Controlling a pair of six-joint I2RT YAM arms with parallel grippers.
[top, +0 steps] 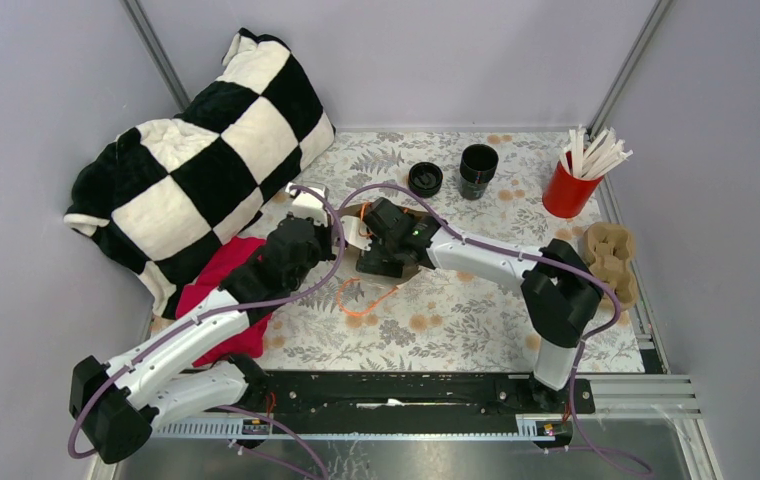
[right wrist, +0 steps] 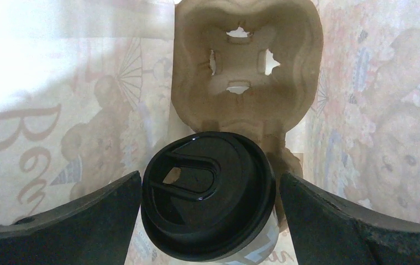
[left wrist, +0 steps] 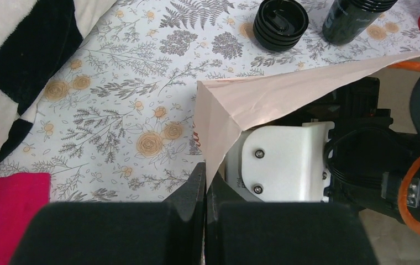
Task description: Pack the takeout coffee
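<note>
The takeout coffee, a cup with a round black lid, stands inside the printed paper bag, at the near end of a brown pulp cup carrier. My right gripper is reached into the bag and is open. Its fingers stand either side of the lid, the left one at its rim and a thin gap on the right. My left gripper is shut on the bag's rim and holds the mouth open. In the top view the bag lies mid-table with both grippers at it; the coffee is hidden there.
A squat stack of black lids and a taller stack of black cups stand behind the bag. A red cup of white sticks and spare pulp carriers are at the right. A checkered blanket and a red cloth lie left.
</note>
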